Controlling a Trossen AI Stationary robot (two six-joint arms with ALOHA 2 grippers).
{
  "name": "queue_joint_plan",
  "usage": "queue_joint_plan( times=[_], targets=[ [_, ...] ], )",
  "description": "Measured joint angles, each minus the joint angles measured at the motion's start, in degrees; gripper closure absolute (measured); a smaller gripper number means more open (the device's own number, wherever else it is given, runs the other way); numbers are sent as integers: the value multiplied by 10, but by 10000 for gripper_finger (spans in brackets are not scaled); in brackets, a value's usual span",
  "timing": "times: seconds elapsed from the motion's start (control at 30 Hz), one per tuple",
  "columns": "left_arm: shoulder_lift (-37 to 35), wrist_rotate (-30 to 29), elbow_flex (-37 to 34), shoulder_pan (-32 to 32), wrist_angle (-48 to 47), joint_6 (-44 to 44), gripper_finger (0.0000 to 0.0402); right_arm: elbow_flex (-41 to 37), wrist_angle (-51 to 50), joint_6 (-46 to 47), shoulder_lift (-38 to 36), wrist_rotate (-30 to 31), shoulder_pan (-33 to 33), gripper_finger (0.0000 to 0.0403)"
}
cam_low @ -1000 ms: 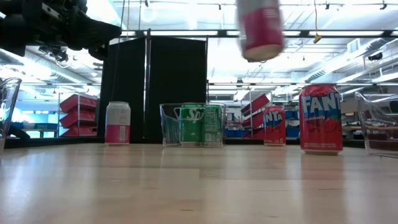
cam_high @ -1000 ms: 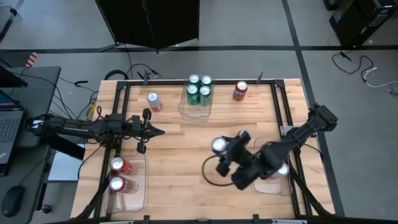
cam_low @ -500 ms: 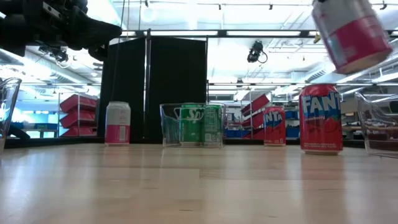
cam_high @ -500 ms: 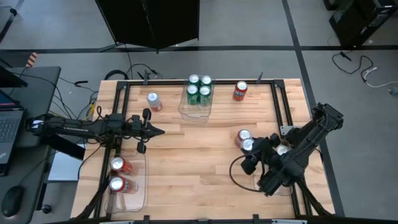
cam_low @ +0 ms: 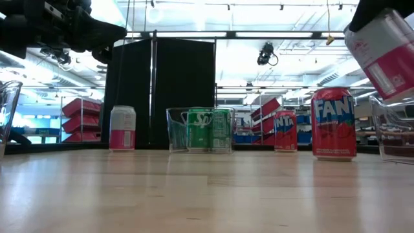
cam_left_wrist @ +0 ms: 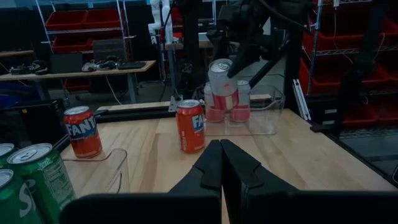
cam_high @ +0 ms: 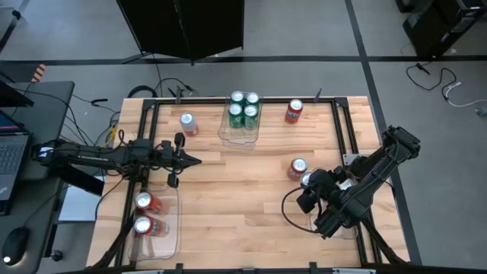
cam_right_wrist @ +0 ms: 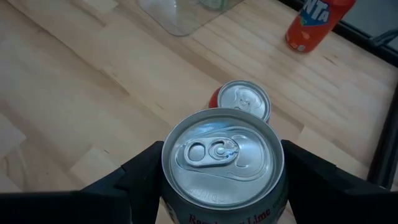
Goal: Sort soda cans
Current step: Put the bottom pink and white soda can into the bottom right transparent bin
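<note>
Left fingers (cam_left_wrist: 221, 163) pressed together — right fingers (cam_right_wrist: 140, 171) clamped wide, raised.

Right tray (cam_high: 358, 228) mostly hidden under arm, held can (cam_right_wrist: 222, 158) cut off below

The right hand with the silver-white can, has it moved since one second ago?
Yes. In the high view the right hand, shut on the silver-white can, has moved from the table's middle toward the right tray, passing the standing red can.

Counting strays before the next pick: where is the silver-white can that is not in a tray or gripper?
High view: silver-white can stands at the table's far left, beside the green-can tray.
</note>
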Motion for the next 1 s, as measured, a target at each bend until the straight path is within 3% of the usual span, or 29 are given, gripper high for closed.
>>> queue_joint_plan(
  times=[0.23,0.7,1.0],
  targets=[
    [0,0,0,0,0,0,401,3,-2,-6,0,-17,3,141],
    [0,0,0,0,1,0,401,40,0,-122,1,-85,-6,141],
    [0,0,0,0,-1,1,401,-55,-1,-85,5,-69,-24,141]
  ],
)
